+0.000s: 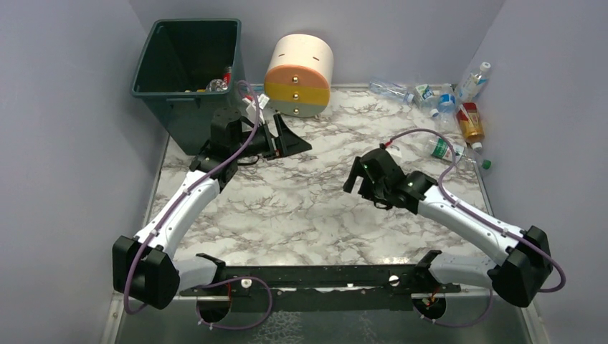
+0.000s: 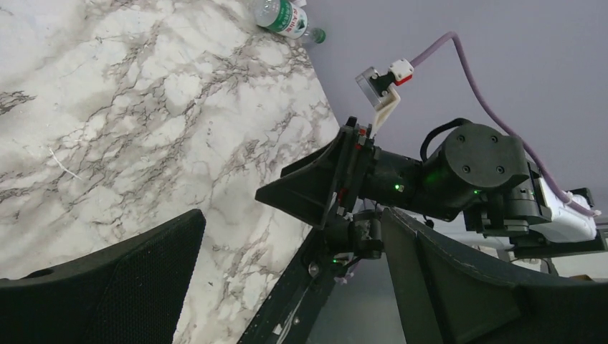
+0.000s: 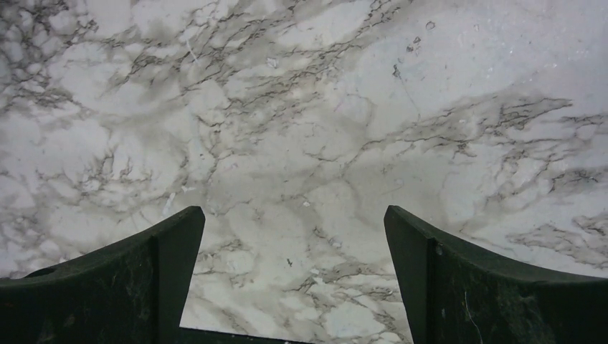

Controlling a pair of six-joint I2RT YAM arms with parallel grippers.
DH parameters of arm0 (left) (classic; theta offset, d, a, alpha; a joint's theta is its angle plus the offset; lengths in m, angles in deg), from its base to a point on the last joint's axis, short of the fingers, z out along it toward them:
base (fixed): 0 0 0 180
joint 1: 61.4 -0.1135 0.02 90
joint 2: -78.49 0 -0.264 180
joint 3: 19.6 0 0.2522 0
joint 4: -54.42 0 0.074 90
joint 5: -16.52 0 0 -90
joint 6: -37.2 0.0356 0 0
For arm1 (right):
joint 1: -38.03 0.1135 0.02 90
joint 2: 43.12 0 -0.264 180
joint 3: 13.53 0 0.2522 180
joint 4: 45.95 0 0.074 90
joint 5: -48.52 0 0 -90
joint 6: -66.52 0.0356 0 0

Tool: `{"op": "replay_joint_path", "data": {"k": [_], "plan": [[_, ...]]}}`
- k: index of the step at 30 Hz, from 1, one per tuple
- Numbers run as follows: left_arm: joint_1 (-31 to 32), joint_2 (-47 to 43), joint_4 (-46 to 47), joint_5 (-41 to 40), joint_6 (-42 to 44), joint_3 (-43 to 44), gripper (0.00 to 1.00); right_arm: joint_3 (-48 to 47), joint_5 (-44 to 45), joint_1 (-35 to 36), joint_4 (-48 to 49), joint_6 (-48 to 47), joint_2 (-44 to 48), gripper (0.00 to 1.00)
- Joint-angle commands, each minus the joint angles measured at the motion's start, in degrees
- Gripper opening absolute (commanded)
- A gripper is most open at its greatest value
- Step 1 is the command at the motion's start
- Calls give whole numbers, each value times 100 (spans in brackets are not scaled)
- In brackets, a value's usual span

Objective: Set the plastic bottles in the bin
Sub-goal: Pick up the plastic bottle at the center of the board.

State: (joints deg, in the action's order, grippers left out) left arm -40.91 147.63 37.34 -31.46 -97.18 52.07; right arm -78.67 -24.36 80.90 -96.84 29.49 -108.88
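Partly done: a few bottles (image 1: 217,84) are in the bin (image 1: 176,118), most lie in a heap (image 1: 452,100) at the far right corner. Your left gripper (image 1: 290,140) is wide, empty, beside the bin. Right gripper (image 1: 353,179) wide, empty too; nearest green-label bottle (image 1: 439,149) lies beyond it, rightward, apart.

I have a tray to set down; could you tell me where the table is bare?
The table is bare in the middle, between the left arm and right arm. Crowded far right with plastic bottles, far left by the bin and drawer unit.
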Motion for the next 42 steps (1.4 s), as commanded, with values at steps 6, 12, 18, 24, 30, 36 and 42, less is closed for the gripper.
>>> {"op": "replay_joint_path", "data": {"k": [6, 12, 18, 24, 30, 36, 42], "plan": [[310, 492, -360, -186, 466, 331, 99, -120, -634, -1393, 842, -642, -667, 99], [540, 390, -442, -309, 598, 213, 99, -130, -1073, -3028, 1004, -771, -785, 99], [736, 290, -299, -456, 565, 71, 99, -538, -1198, -4080, 729, -768, -1146, 99], [772, 171, -226, -467, 561, -68, 99, -917, -1104, -4934, 620, -702, -1580, 99], [788, 154, -225, -444, 575, -109, 99, -1636, -1080, -5544, 258, -371, -2444, 99], [791, 104, -311, -417, 620, -103, 99, -2085, -911, -5801, 69, 37, -3092, 99], [794, 114, -415, -423, 694, -114, 99, -2508, -598, -5849, -156, 373, -3548, 99]]}}
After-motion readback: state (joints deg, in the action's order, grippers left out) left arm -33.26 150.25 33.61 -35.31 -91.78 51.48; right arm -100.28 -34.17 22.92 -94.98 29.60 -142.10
